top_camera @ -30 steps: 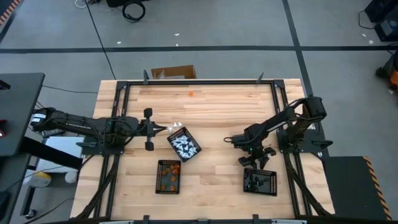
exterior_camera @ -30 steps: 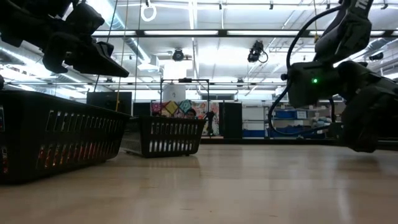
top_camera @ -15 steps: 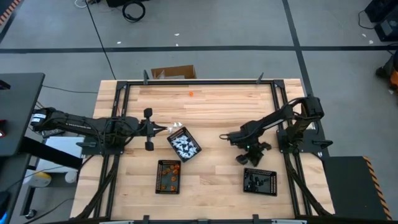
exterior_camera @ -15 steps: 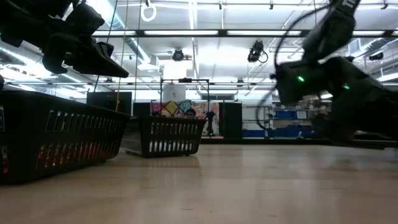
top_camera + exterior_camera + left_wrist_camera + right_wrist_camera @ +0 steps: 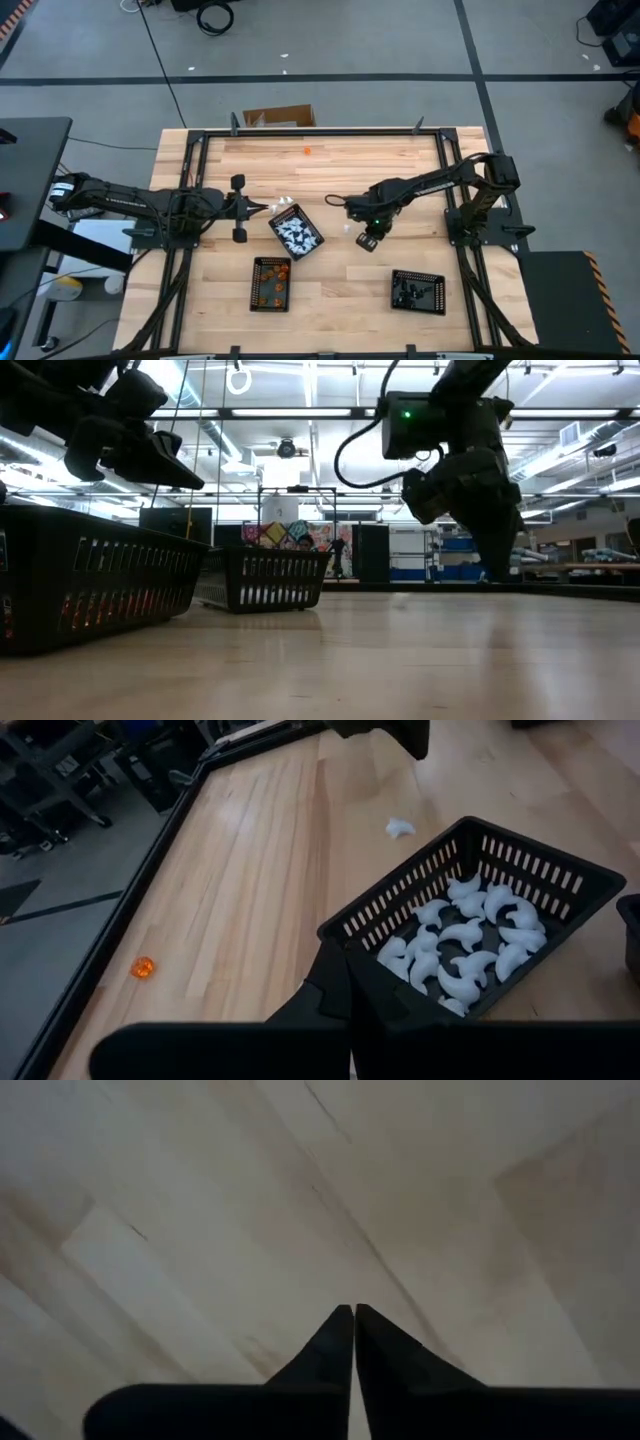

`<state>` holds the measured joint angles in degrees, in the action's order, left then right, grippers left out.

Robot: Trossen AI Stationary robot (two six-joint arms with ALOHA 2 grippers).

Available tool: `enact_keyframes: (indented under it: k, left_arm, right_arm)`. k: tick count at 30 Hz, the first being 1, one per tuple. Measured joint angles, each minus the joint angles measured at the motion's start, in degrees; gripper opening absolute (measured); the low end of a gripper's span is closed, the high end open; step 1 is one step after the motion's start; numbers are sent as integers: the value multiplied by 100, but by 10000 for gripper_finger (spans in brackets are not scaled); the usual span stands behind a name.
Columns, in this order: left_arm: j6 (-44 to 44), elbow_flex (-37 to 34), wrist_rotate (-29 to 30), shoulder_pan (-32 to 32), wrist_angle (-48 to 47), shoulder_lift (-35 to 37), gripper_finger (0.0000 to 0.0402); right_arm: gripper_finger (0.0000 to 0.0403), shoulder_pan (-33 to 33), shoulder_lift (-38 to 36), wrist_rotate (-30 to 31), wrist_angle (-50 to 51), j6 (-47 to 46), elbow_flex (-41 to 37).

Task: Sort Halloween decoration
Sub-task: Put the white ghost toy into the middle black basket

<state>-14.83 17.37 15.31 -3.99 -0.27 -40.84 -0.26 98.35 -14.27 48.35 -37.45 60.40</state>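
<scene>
The Halloween decoration is sorted by colour into three black trays: white pieces in one (image 5: 296, 230) at the table's middle, orange pieces in another (image 5: 271, 283) near the front, black pieces in a third (image 5: 418, 291) at the near right. Several loose white pieces (image 5: 400, 827) and a loose orange piece (image 5: 307, 151) lie on the wood. My left gripper (image 5: 268, 208) hangs shut above the white tray's left corner (image 5: 345, 935). My right gripper (image 5: 376, 236) is shut, points steeply down over bare wood (image 5: 250, 1200) right of that tray, and has nothing between its fingers.
A black metal frame (image 5: 320, 132) borders the table. A cardboard box (image 5: 280, 116) sits on the floor beyond the far edge. Bare wood lies between the white tray and the black-piece tray. In the low view, two tray walls (image 5: 90, 590) (image 5: 265, 578) stand at left.
My right gripper has left the spot above the black-piece tray, risen, and swung toward the table's middle and far side, rolling and tipping until it points more steeply down. The trays and the loose pieces have not moved.
</scene>
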Motion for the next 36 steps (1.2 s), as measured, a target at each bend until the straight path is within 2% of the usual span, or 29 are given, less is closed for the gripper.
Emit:
enact_keyframes:
  k: [5,10,13,19,23,26,30,36]
  left_arm:
    - [24,0,0,0,-6,0,0]
    - [24,0,0,0,-5,0,0]
    - [24,0,0,0,-4,0,0]
    - [23,0,0,0,2,0,0]
    - [22,4,0,0,4,0,0]
    - [22,4,0,0,5,0,0]
    - [20,4,2,0,5,0,0]
    - [-47,4,4,2,4,2,0]
  right_arm:
    - [72,8,1,532,-1146,226,9]
    - [153,175,2,1784,-2320,863,8]
    - [203,249,0,2485,-3000,979,-252]
    - [278,197,186,2741,-4994,765,-1126]
    - [284,304,791,2976,-5604,939,-1242]
    - [274,463,1097,3335,-5509,1077,-1084]
    - [253,678,1138,3732,-5301,993,-1031]
    - [211,867,981,3774,-4841,782,-1048]
